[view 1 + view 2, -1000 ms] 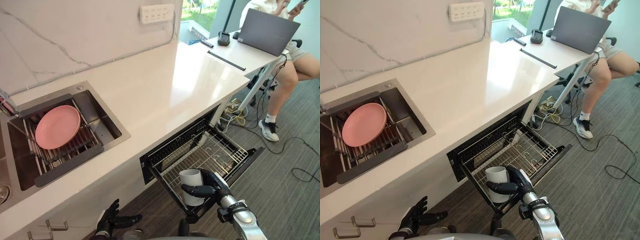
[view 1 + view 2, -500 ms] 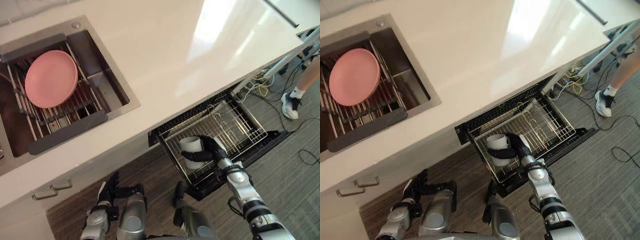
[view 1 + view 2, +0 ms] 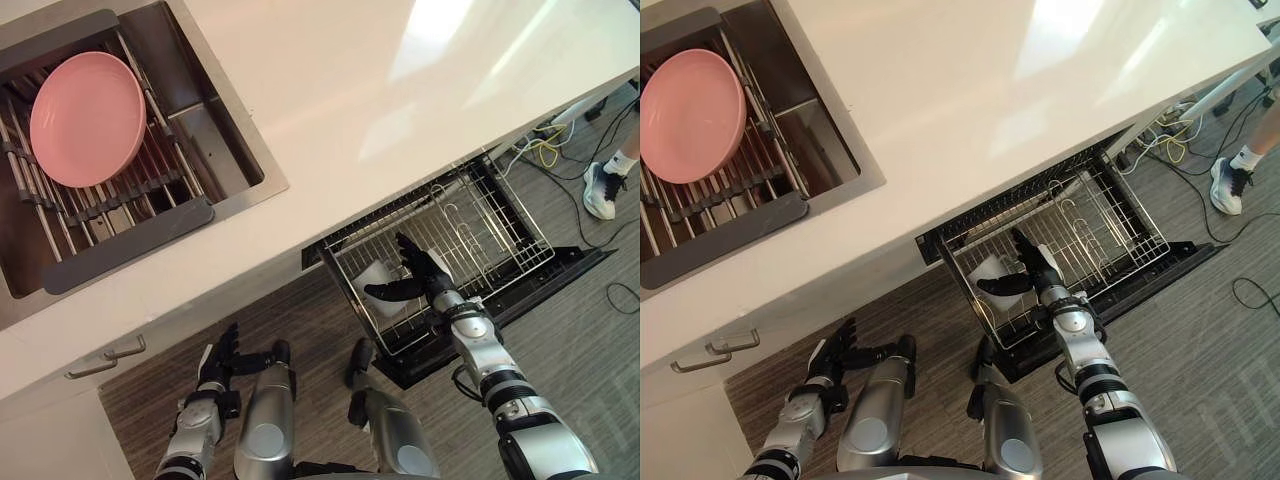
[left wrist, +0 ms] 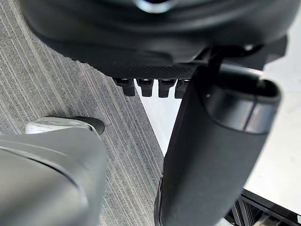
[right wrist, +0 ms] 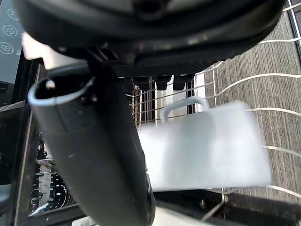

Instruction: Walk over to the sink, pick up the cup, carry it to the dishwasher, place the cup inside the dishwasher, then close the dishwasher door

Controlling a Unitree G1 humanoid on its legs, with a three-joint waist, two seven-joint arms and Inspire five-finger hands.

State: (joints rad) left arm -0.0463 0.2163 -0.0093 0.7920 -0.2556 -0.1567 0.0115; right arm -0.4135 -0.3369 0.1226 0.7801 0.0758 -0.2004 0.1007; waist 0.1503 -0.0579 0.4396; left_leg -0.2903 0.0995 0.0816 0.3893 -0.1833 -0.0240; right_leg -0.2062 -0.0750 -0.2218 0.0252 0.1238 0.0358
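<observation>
The white cup (image 3: 376,281) sits in the front left corner of the pulled-out dishwasher rack (image 3: 490,232). In the right wrist view the cup (image 5: 207,143) shows its handle, lying past the fingers on the rack wires. My right hand (image 3: 428,277) hovers just over it, open, fingers spread and straight, thumb stretched across the cup's front without curling round it. The left hand (image 3: 216,362) hangs low beside the cabinet, open with relaxed fingers and holding nothing. The dishwasher door (image 3: 565,272) stands at the outer edge of the rack.
A pink plate (image 3: 88,118) rests on a wire rack in the sink (image 3: 215,150) at the upper left. The white counter (image 3: 380,110) overhangs the dishwasher. A person's shoe (image 3: 603,190) and cables (image 3: 540,150) lie on the floor at the right.
The camera has tilted further down. My right hand has gone from curled round the cup to straight and spread, and the cup now rests in the rack.
</observation>
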